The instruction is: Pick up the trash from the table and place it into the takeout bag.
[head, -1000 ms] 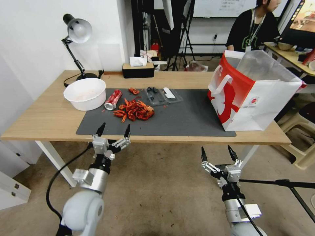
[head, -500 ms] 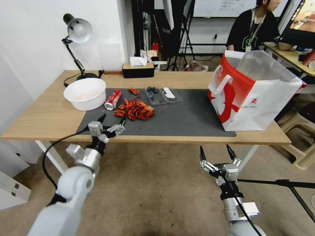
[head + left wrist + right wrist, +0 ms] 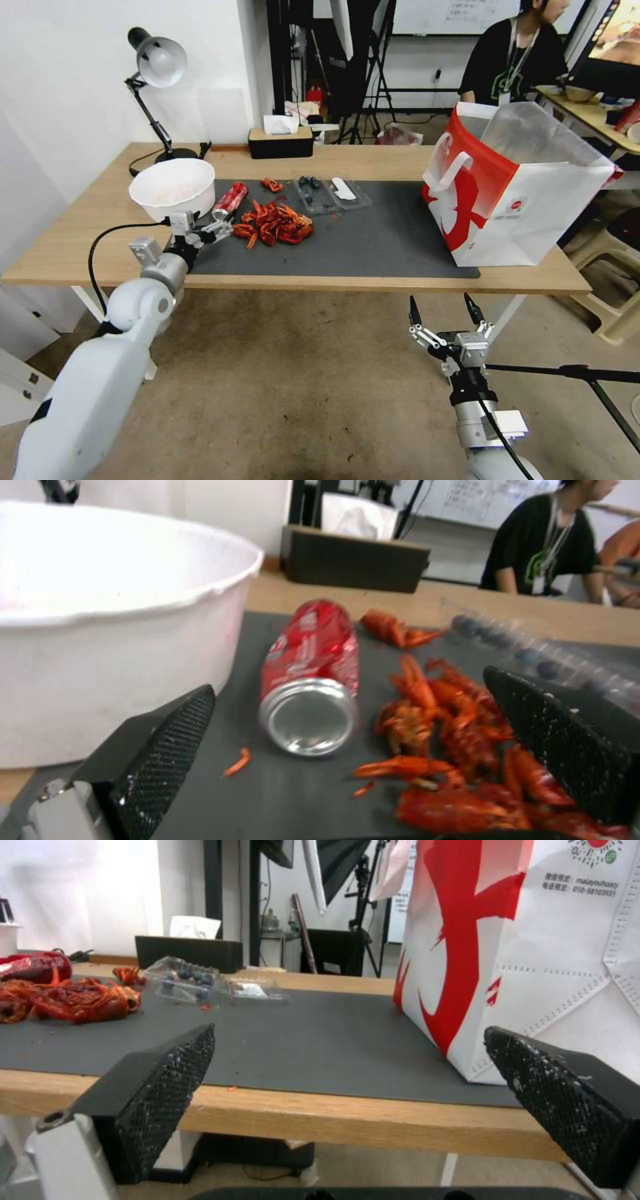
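Gaping left gripper point(image 3: 212, 227) nears red soda can point(image 3: 230, 202).

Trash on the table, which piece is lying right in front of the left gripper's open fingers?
The red soda can, on its side on the grey mat, between the white bowl and the crayfish shells.

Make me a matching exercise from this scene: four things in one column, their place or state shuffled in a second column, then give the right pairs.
Things:
1. red soda can
2. takeout bag
3. white bowl
4. right gripper

Places or states:
A. open, below the table's front edge
B. lying on its side on the grey mat
C. standing open at the mat's right end
D. upright at the mat's left edge, beside the can

Pairs: 1-B, 2-C, 3-D, 4-A
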Robot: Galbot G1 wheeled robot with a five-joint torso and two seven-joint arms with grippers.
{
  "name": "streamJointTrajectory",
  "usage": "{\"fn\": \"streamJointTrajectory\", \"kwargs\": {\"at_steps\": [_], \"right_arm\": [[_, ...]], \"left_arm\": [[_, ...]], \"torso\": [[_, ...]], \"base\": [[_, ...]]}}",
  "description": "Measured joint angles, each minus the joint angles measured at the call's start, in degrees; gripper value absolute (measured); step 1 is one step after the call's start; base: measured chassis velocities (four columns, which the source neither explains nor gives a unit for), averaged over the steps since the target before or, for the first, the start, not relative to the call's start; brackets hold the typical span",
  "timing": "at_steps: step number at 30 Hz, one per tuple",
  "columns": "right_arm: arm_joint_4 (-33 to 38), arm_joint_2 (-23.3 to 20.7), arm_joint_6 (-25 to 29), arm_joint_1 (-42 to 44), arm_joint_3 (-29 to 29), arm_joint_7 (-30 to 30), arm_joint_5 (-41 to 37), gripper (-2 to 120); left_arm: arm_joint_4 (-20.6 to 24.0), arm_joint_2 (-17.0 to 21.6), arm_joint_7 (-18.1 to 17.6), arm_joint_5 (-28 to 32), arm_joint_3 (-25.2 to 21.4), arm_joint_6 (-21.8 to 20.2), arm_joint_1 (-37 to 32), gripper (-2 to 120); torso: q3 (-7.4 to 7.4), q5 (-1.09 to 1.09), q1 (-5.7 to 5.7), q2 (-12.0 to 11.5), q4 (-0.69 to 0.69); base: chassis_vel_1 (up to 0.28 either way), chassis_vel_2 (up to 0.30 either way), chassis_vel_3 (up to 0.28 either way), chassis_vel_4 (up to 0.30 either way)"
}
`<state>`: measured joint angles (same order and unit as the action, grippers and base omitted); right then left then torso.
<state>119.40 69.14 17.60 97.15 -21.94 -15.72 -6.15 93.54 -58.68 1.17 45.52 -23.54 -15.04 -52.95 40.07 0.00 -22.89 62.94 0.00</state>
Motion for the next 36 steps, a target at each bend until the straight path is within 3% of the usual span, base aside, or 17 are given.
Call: {"fn": "streamJointTrajectory", "kwargs": {"at_steps": [6, 23, 36], "right_arm": [[0.39, 0.1, -0.28, -0.05, -0.02, -0.13, 0.08, 100], [0.61, 0.3, -0.42, -0.15, -0.38, -0.56, 0.12, 100], [0.22, 0.8, -0.55, -0.73, -0.48, -0.79, 0.16, 100]], "left_arm": [[-3.1, 0.63, -1.8, 2.38, 1.93, -3.17, 3.08, 100], [-8.03, 0.38, -2.9, 3.28, 5.31, -4.9, 8.14, 96], [-11.1, -0.16, -3.26, 3.17, 7.24, -5.77, 10.97, 58]], "torso": [[-0.01, 0.0, 0.01, 0.0, 0.0], [-0.01, 0.0, 0.01, 0.0, 0.0], [-0.01, 0.0, 0.02, 0.0, 0.0]], "base": [[0.0, 0.0, 0.0, 0.0], [0.0, 0.0, 0.0, 0.0], [0.0, 0.0, 0.0, 0.0]]}}
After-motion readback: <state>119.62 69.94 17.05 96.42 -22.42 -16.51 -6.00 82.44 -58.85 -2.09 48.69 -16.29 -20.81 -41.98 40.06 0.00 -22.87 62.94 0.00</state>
